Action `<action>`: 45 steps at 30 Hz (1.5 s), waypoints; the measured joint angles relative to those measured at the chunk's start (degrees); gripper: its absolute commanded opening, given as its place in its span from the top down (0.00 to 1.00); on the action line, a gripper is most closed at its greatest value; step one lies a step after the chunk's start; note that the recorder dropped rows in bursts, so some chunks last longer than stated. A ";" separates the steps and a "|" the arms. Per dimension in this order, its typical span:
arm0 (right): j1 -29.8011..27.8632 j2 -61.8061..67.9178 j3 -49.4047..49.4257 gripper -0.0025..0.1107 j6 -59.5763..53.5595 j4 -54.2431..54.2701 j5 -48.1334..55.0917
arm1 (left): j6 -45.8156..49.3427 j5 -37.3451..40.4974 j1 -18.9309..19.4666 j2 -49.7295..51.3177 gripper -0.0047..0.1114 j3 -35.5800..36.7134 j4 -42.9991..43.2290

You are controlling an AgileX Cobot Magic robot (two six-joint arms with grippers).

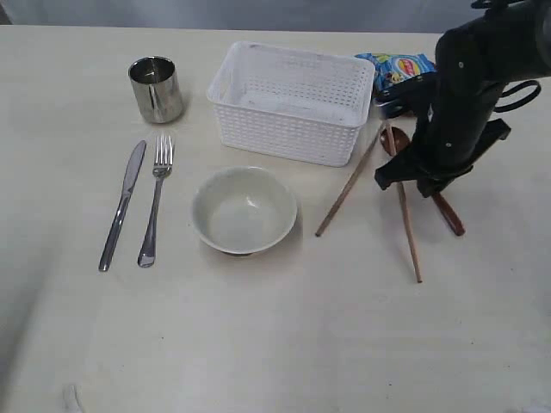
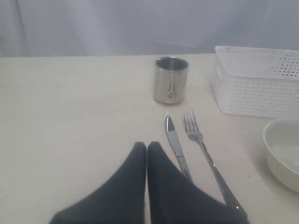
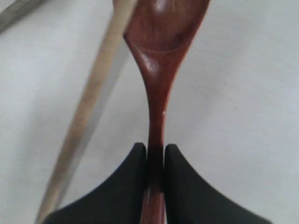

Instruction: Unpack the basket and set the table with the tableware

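Two wrist views show what the exterior view hides behind my arm (image 1: 465, 95): my right gripper (image 3: 155, 150) clamps the handle of the dark red spoon (image 3: 159, 60) beside a chopstick (image 3: 88, 116), and my left gripper (image 2: 146, 148) is pressed together high above the table. Underneath is the cream table (image 1: 284, 344), with the white basket (image 1: 288, 103) near the spoon and a pale grey backdrop (image 2: 93, 23) behind.

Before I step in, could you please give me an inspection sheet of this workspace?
surface: cream table, no spills seen.
job's things: basket looks empty; cup, knife, fork and bowl are laid out near it; the two chopsticks lie splayed apart, with the spoon by them.
clutter: blue snack packet to the right of the basket.
grippers: left gripper shut, holding nothing; right gripper shut on the spoon's handle.
cables: one dark loop beside the right arm.
surroundings: plain grey backdrop; nothing else seen.
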 measured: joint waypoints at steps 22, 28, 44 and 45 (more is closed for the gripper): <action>1.22 -2.47 0.00 0.98 10.04 -8.46 0.49 | 0.00 0.00 0.00 0.00 0.96 0.00 0.00; 1.34 -11.84 0.00 0.98 7.41 -3.44 0.24 | 0.00 0.00 0.00 0.00 0.96 0.00 0.00; 18.76 -21.84 -4.54 0.98 -12.76 19.39 15.80 | 0.00 0.00 0.00 0.00 0.96 0.00 0.00; 20.28 -20.68 -5.27 0.98 -12.76 19.39 16.88 | 0.00 0.00 0.00 0.00 0.96 0.00 0.00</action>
